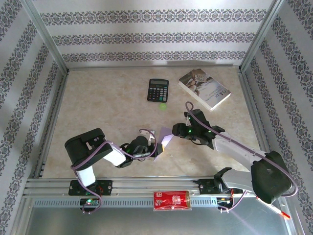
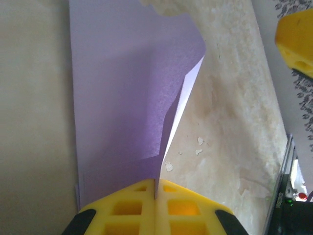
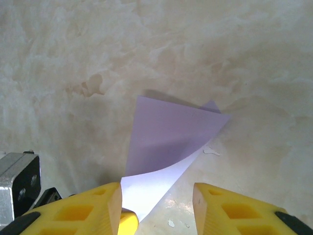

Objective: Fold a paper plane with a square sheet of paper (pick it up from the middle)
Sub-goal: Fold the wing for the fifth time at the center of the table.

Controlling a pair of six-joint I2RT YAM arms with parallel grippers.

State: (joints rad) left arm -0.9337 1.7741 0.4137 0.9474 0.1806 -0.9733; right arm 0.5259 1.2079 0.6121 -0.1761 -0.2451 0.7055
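Observation:
The square sheet of paper [image 1: 165,137], pale lilac, lies between the two arms at the table's middle front. It is folded over on itself, with a loose flap curling off one side [image 2: 127,98]. My left gripper [image 2: 157,183] is shut on the sheet's near edge, which is pinched between the yellow pads; from above it sits at the sheet's lower left [image 1: 155,147]. My right gripper [image 3: 157,191] is open just right of the sheet [image 1: 178,131]. The sheet's white curled edge [image 3: 171,132] is beyond its spread fingers and not pinched.
A black calculator [image 1: 158,90] and a small green disc [image 1: 163,105] lie behind the paper. A white-covered book [image 1: 204,88] lies at the back right. A red packet [image 1: 170,200] sits on the near rail. Metal frame posts and patterned walls bound the table.

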